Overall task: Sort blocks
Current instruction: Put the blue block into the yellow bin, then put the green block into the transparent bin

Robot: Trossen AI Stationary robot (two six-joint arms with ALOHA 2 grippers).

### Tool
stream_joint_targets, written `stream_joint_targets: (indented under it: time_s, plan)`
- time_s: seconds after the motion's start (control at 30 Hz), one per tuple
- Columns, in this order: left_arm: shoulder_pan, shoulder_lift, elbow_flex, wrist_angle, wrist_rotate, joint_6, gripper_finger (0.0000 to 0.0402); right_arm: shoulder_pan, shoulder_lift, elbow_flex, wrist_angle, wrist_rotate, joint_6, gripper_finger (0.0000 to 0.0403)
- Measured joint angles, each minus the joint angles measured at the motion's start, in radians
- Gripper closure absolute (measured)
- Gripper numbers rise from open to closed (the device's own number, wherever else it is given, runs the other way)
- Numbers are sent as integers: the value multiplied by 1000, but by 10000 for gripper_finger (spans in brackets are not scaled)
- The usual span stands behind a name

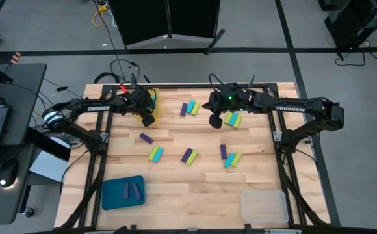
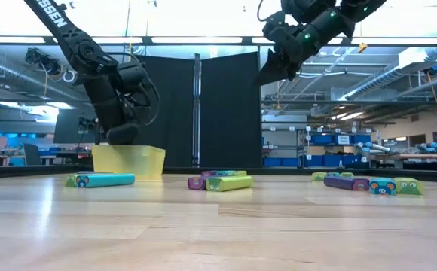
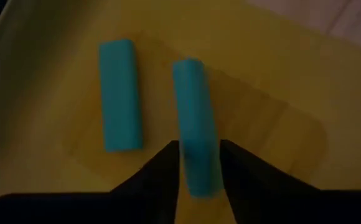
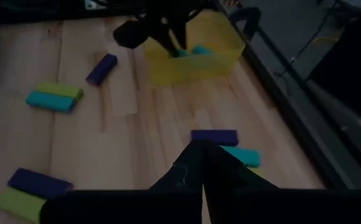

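From above, you see the left claw point(image 1: 147, 117) over the yellow tray point(image 1: 151, 98) at the table's point(image 1: 175, 188) far left, and the right claw point(image 1: 216, 120) raised beside one cyan and two green blocks. Your left wrist view shows the fingers point(image 3: 159, 171) letting go of a cyan block point(image 3: 196, 149), with another cyan block point(image 3: 121, 95) lying beside it in the tray. In your right wrist view that claw's fingers point(image 4: 190, 169) meet, holding nothing, above a purple block point(image 4: 214, 136).
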Motion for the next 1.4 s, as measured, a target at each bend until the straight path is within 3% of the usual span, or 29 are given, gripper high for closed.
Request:
stream_joint_targets:
  time_s: [0.13,0.4,0.83,1.2,1.4]
  plan:
    - [0,-2,0,23,0,-5,260,6,4,-1,-11,-23,7,387]
    - [-2,-52,-1,105,-18,-60,279,4,7,-9,9,-23,-1,392]
    - [-16,-58,-66,343,1,-86,340,-36,7,-288,305,-22,68,389]
    - [-44,-58,-76,555,65,-83,375,-36,7,-321,350,-12,114,387]
    - [-74,-59,-76,621,166,-81,376,-31,7,-321,347,-1,115,388]
